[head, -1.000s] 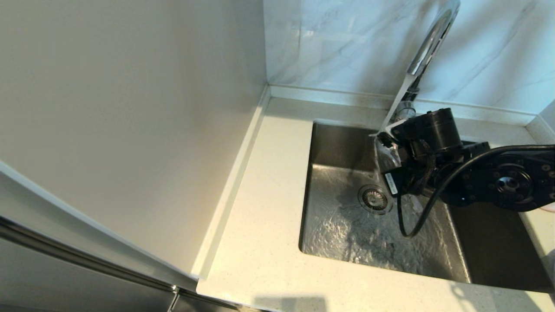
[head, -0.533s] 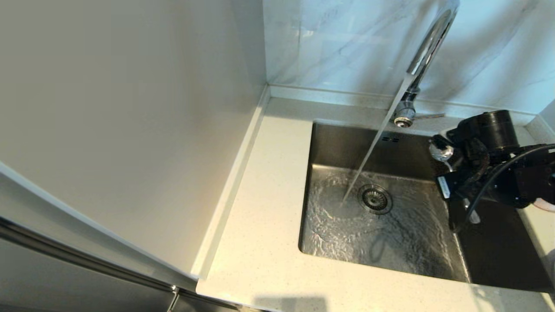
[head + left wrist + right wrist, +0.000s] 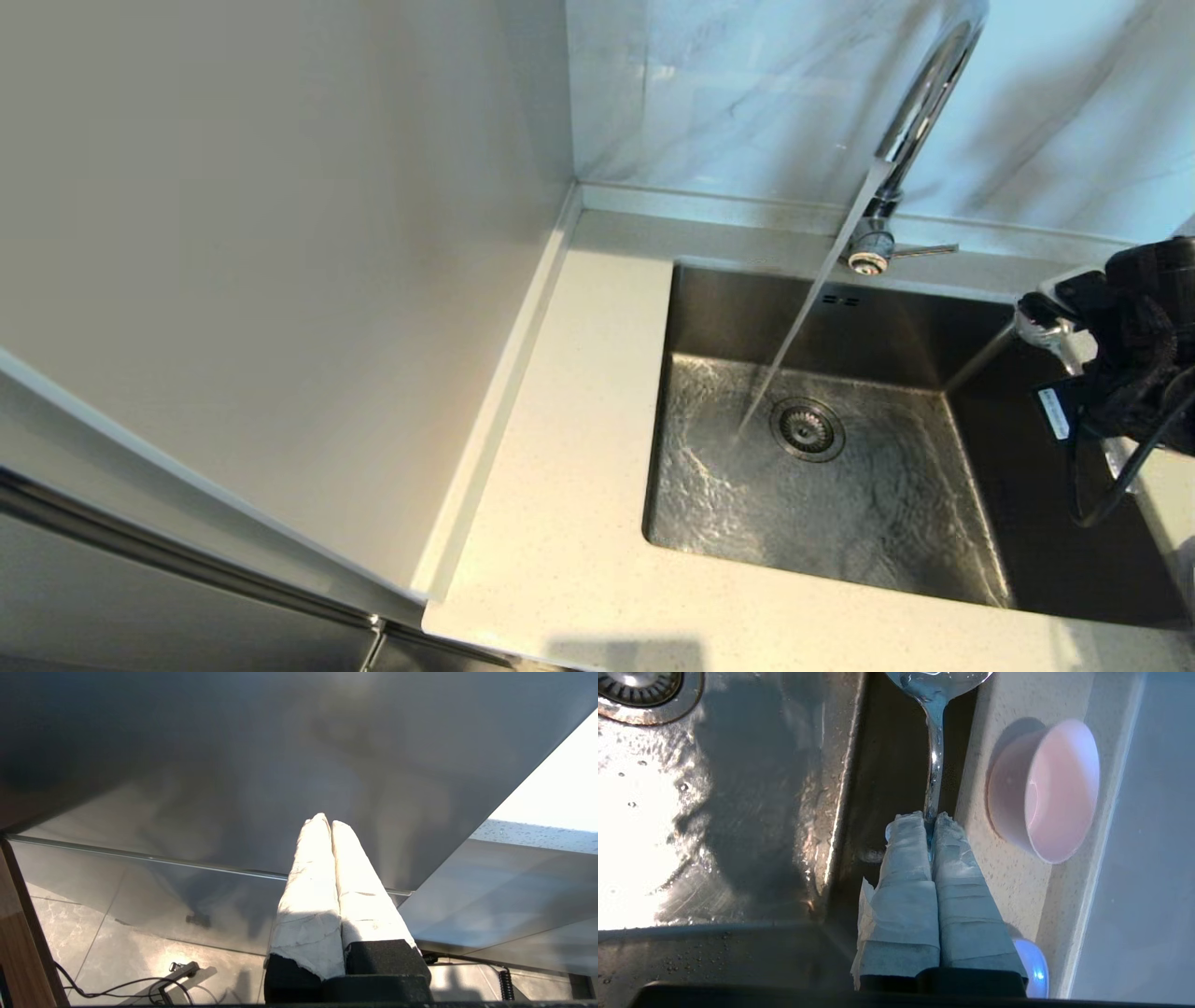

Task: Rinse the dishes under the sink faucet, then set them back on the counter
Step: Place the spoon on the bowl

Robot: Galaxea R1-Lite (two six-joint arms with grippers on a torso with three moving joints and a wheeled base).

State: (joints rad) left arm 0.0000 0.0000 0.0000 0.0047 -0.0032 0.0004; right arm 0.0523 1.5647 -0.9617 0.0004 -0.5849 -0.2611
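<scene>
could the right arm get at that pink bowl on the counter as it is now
Probably not yet: the right gripper is shut on a metal spoon. The pink bowl sits close beside it on the counter, nothing between.

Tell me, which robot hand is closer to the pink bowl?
The right. The right gripper, shut on a spoon, is at the sink's right edge, just beside the pink bowl. The left gripper is parked off to the left, far away.

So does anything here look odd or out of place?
The sink faucet runs with nothing under it; its stream hits the sink beside the drain, while the right gripper holds a spoon off by the counter.
</scene>
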